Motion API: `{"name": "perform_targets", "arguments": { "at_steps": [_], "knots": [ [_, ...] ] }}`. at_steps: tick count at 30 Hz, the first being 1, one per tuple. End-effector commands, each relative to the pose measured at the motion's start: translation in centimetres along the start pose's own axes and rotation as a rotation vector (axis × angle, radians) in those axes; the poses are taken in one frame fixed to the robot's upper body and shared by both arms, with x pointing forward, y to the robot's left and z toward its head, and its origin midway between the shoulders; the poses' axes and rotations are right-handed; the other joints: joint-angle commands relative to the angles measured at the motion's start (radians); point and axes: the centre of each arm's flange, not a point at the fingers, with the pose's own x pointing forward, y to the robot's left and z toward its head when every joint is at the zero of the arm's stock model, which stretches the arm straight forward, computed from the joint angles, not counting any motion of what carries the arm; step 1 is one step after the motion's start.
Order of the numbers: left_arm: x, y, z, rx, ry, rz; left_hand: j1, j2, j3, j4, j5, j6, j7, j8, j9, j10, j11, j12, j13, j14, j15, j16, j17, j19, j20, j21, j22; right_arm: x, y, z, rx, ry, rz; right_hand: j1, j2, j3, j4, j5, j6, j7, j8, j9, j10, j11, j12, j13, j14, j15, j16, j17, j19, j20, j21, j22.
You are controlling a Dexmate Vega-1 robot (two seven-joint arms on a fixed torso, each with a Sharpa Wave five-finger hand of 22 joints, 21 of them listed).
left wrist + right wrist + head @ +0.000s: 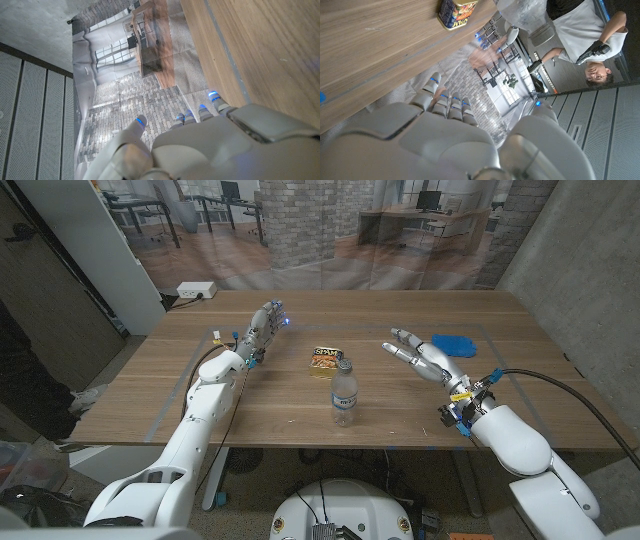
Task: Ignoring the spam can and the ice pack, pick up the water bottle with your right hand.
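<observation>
Lab: printed office backdrop (330,230)

Right hand (455,145): seen from the back, fingers apart, holding nothing.
Spam can (457,12): on the bench (365,50), well ahead of the fingertips.
Water bottle (522,10): just beside the can, blurred.
Person (580,35): beyond the bench, holding dark controllers.

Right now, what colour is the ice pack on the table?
Blue; the ice pack shows best in the head view.
</observation>
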Motion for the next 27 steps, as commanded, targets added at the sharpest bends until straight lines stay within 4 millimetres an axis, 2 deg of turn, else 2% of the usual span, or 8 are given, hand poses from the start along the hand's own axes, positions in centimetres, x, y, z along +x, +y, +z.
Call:
{"name": "perform_targets", "arguments": {
  "at_steps": [1,27],
  "knots": [
    [-0.4,0.2,0.0,0.004,0.000,-0.008,0.000,0.099,-0.003,-0.002,0.003,-0.073,0.009,0.003,0.003,-0.053,0.004,0.004,0.003,-0.075,0.002,0.007,0.006,-0.058,0.007,-0.007,0.001,-0.6,1.2,1.0,-0.039,0.013,0.002,0.013,0.002,-0.005,0.001,0.005,-0.003,0.029,0.002,0.001,-0.005,0.005,0.007,0.005,0.004,0.003,0.007,0.006,0.008,-0.005,0.001,0.004],
    [-0.3,1.1,-0.2,0.003,0.010,-0.024,0.000,0.099,-0.004,-0.001,0.004,-0.073,0.008,0.003,0.003,-0.052,0.006,0.005,0.003,-0.076,0.003,0.006,0.006,-0.057,0.007,-0.008,0.001,0.0,4.5,2.2,-0.071,0.033,0.017,0.034,-0.004,-0.014,-0.012,0.017,-0.013,0.027,0.000,0.002,-0.012,-0.004,0.005,0.005,0.001,-0.006,0.006,0.006,0.003,-0.015,-0.001,0.003]
  ]
}}
